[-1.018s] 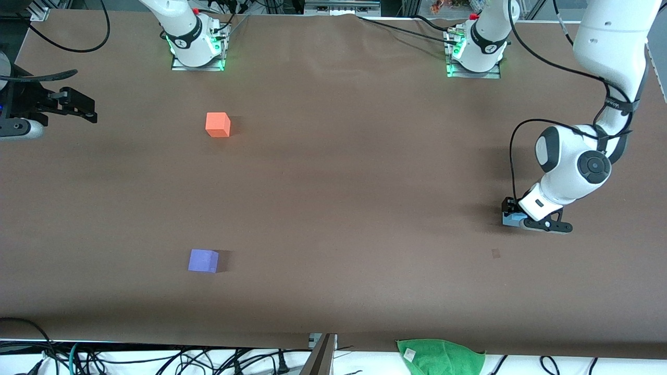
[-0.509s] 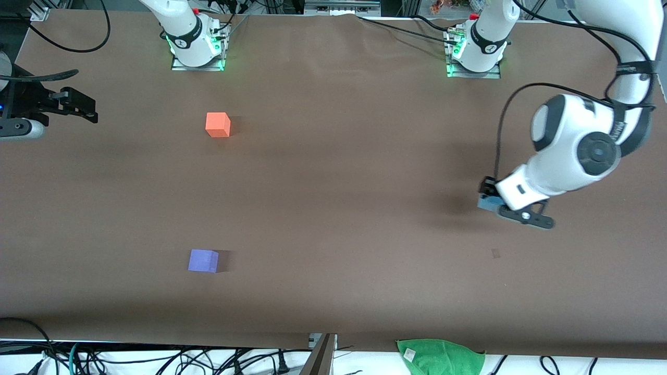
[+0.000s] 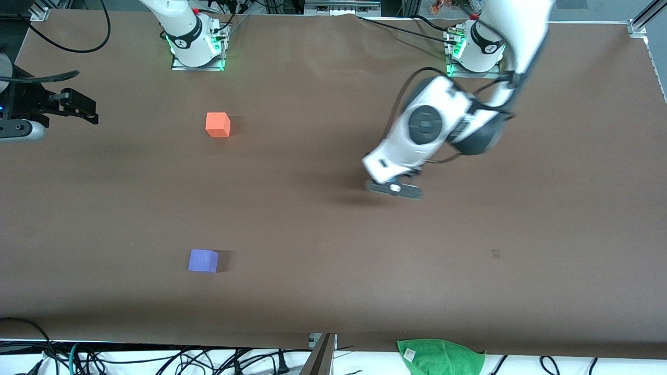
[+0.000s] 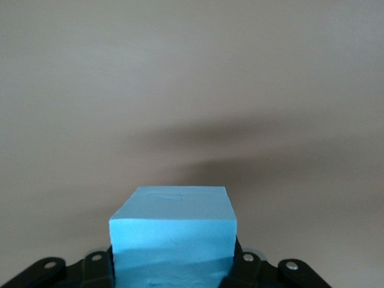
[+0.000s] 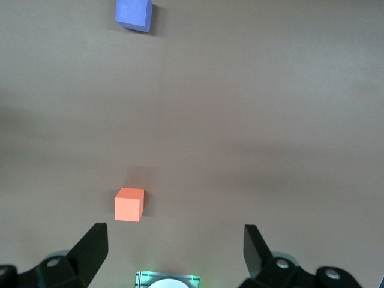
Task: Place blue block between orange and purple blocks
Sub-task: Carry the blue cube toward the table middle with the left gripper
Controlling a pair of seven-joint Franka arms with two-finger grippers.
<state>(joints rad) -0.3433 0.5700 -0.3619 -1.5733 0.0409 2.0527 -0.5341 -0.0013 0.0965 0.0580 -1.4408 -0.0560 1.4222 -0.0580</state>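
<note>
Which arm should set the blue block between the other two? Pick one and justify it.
Left. The left gripper is shut on the blue block, in the air over the table's middle. The right gripper waits open, holding nothing.

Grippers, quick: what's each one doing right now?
Left gripper: jaws shut on the blue block, over the table's middle.
Right gripper: jaws open, empty, waiting.

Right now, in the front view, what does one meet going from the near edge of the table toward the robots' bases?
Purple block → left gripper, up in the air over the table's middle, shut on the blue block → orange block. The right gripper waits open, off toward its own end.
</note>
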